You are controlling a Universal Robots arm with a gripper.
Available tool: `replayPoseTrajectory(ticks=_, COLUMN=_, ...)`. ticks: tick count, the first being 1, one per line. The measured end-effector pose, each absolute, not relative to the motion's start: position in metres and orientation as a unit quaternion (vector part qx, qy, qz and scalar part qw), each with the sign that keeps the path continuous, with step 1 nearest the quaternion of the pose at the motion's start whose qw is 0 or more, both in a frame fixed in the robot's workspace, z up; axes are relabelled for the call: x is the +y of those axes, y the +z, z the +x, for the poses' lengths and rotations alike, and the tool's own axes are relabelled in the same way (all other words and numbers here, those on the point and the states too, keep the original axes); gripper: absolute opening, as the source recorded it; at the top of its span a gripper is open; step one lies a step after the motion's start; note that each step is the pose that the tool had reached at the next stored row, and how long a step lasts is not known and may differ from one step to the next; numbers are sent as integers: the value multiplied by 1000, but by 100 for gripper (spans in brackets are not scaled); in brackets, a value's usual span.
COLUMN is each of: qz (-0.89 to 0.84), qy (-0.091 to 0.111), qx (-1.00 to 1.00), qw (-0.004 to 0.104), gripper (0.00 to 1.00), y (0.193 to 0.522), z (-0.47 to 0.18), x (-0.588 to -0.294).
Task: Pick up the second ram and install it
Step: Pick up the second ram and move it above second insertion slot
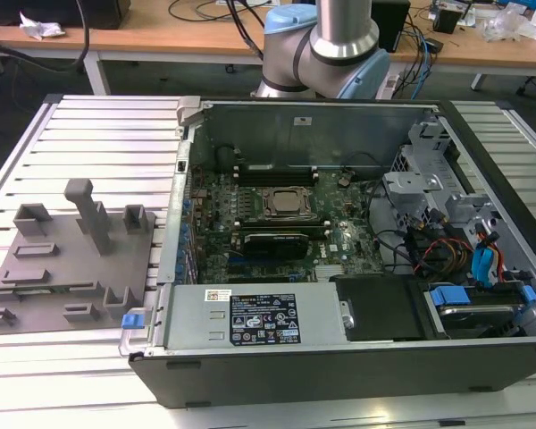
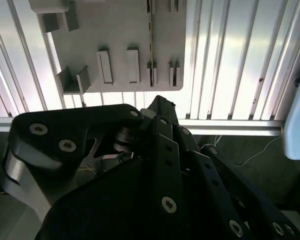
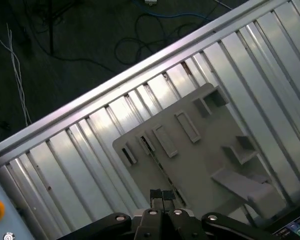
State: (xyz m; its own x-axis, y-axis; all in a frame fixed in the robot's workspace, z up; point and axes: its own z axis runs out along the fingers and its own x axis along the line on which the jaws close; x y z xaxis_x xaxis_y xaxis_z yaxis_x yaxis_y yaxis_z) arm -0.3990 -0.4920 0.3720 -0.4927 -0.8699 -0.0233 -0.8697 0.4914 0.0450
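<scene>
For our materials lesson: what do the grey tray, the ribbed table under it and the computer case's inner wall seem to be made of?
The grey tray looks like matte plastic: uniform grey, with blocky moulded or printed ridges. The ribbed table is probably aluminium, given the bright streaky reflections along its slats. The case's inner wall seems to be bare sheet steel: dull grey, thin and flat.

Tray (image 1: 62, 268) lies on the table (image 1: 98, 134), exterior view's left of the case (image 1: 384, 371).

Bright overhead light, glare on ribbed table (image 2: 230, 60)
</scene>
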Motion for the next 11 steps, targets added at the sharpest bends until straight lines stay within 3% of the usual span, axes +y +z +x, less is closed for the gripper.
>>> replayPoseTrajectory(ticks=11, qz=583, qy=-25, qx=-812, qw=4, gripper=11, y=372, z=-399, x=-492)
